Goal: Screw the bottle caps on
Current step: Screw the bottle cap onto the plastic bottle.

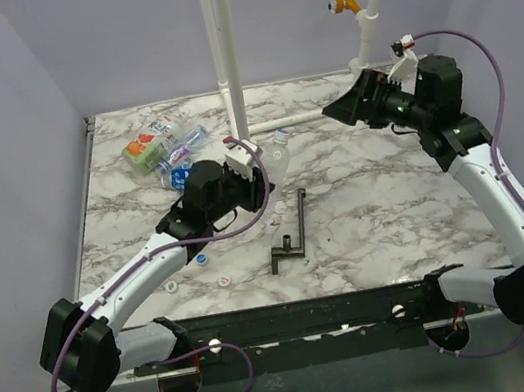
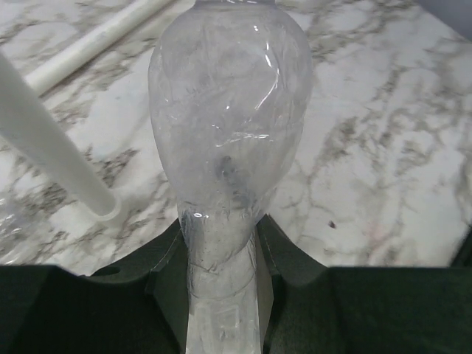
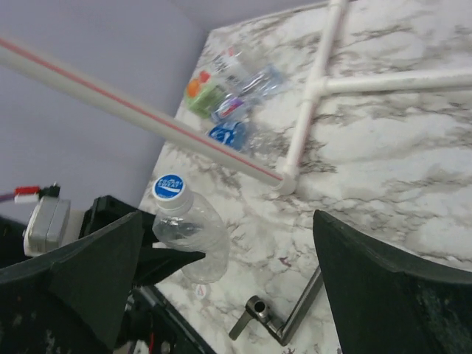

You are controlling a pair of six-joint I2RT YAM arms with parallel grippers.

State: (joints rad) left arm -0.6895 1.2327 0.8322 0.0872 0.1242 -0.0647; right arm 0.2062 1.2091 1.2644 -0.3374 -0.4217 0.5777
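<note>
As left gripper [image 2: 220, 258] clamps bottle [image 2: 228, 125], right [image 3: 227, 220] gapes

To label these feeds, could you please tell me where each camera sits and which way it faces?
Top external: above and behind the bases, looking down on the table; both arms show.
Left wrist: on the left gripper, facing along the clear bottle it clamps; its fingers show.
Right wrist: far right, looking across the table at the left gripper; its open fingers show.
Shared: all see that bottle.
</note>
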